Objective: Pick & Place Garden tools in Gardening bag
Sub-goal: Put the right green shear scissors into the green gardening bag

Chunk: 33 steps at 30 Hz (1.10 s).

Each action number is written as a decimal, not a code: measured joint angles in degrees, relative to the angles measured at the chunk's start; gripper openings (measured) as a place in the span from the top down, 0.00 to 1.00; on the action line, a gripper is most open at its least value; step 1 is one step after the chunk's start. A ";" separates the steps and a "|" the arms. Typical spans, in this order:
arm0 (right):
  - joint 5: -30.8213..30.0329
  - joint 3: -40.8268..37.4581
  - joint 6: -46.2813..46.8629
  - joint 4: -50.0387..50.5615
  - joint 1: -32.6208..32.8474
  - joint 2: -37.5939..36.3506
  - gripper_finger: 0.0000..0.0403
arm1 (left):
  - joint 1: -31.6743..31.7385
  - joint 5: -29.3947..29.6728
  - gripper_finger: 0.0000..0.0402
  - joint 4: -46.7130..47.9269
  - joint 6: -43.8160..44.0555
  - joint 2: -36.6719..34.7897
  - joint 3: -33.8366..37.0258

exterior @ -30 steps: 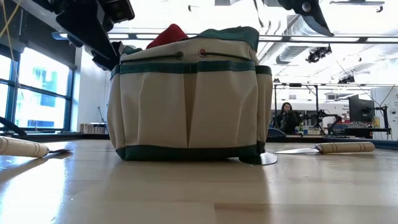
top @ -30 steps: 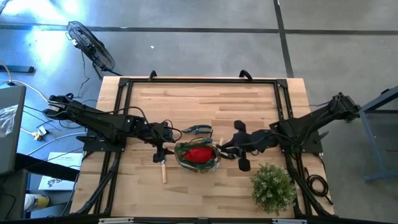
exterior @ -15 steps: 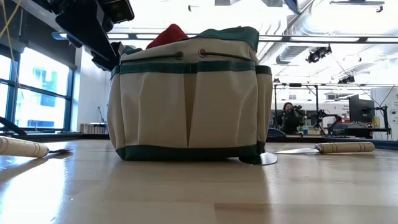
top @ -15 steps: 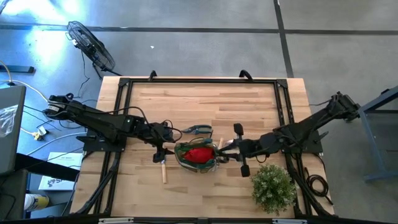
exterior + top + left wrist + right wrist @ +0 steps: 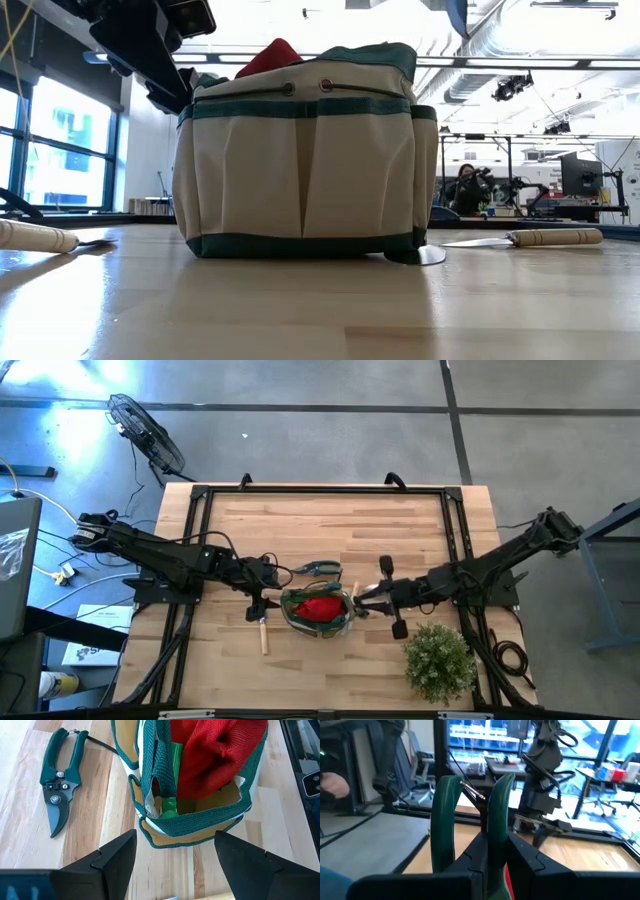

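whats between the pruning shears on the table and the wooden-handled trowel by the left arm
The left gripper, fingers open, sits between the pruning shears and the trowel, as the high view shows.

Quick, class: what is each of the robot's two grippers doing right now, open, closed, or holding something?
Left gripper: jaws open, empty, beside the gardening bag.
Right gripper: jaws closed on a green-handled tool, by the bag's other side.

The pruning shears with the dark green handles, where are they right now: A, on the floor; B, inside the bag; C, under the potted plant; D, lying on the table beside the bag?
D: the pruning shears lie flat on the table, just outside the gardening bag.
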<state>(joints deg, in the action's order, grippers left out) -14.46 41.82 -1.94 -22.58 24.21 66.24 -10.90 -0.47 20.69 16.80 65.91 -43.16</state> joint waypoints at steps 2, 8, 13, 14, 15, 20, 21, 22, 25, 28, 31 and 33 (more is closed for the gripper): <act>0.04 -0.78 -0.06 -0.86 0.00 0.00 0.91 | 0.00 0.01 0.35 -0.03 0.02 0.00 0.00; 1.55 -4.13 -1.10 -6.82 -0.24 0.00 0.91 | 0.00 0.02 0.35 -0.37 0.02 0.00 0.00; 7.25 -8.12 -1.11 -17.35 -2.07 -0.02 0.91 | 0.00 0.02 0.35 -0.57 0.02 0.00 0.00; 7.39 -8.79 -1.05 -18.49 -2.45 -0.02 0.91 | 0.00 0.02 0.35 -0.65 0.02 0.00 0.00; 7.24 -9.42 -0.84 -19.58 -2.84 -0.02 0.91 | 0.00 0.02 0.35 -0.73 0.02 -0.01 0.00; 7.08 -12.99 1.84 -25.03 -4.78 0.00 0.91 | 0.00 0.04 0.35 -0.83 0.02 -0.01 0.00; 7.02 -13.58 1.95 -26.48 -4.92 0.00 0.91 | 0.00 0.04 0.35 -0.83 0.04 0.00 0.00; 7.02 -14.17 1.97 -28.33 -4.92 0.00 0.91 | 0.00 0.04 0.35 -0.83 0.02 -0.02 0.00; 7.39 -15.76 1.77 -31.80 -4.86 0.00 0.91 | 0.00 0.19 0.35 -0.83 0.02 -0.02 0.00; 7.20 -16.73 1.65 -33.26 -4.83 0.00 0.91 | 0.00 0.22 0.35 -0.85 0.03 -0.02 0.00; 6.91 -16.76 0.64 -34.39 -4.85 0.37 0.91 | 0.00 1.06 0.35 -0.87 0.03 -0.02 0.00; 7.02 -16.76 0.20 -36.18 -4.85 0.88 0.91 | 0.00 2.21 0.35 -0.85 0.03 -0.02 0.00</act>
<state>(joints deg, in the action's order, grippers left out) -7.44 25.06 -1.74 -58.76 19.35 67.12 -10.90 1.74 19.83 16.83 65.89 -43.16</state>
